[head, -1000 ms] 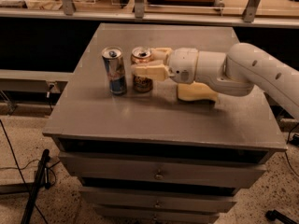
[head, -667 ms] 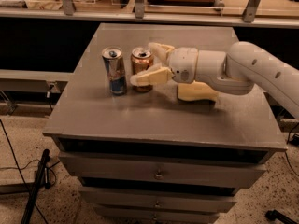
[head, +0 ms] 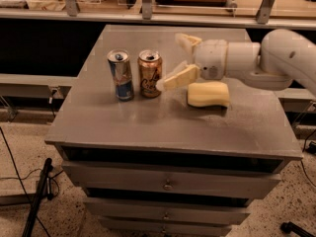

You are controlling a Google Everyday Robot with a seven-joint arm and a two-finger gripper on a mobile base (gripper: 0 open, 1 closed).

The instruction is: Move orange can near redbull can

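The orange can (head: 149,73) stands upright on the grey table (head: 148,122), just right of the redbull can (head: 121,75), with a small gap between them. The redbull can is slim, blue and silver, and upright. My gripper (head: 177,60) is open to the right of the orange can, apart from it. One cream finger (head: 180,77) points at the can's lower right side, the other finger (head: 186,41) sits farther back. The white arm comes in from the right.
A yellow sponge (head: 208,94) lies on the table just under my wrist, right of the cans. The table's front edge has drawers (head: 168,184) below. A shelf with railings (head: 148,4) runs behind the table. A black stand leg (head: 37,201) is on the floor at left.
My gripper opened a little wider and drew back from the orange can to the right. The orange can stays upright beside the redbull can.
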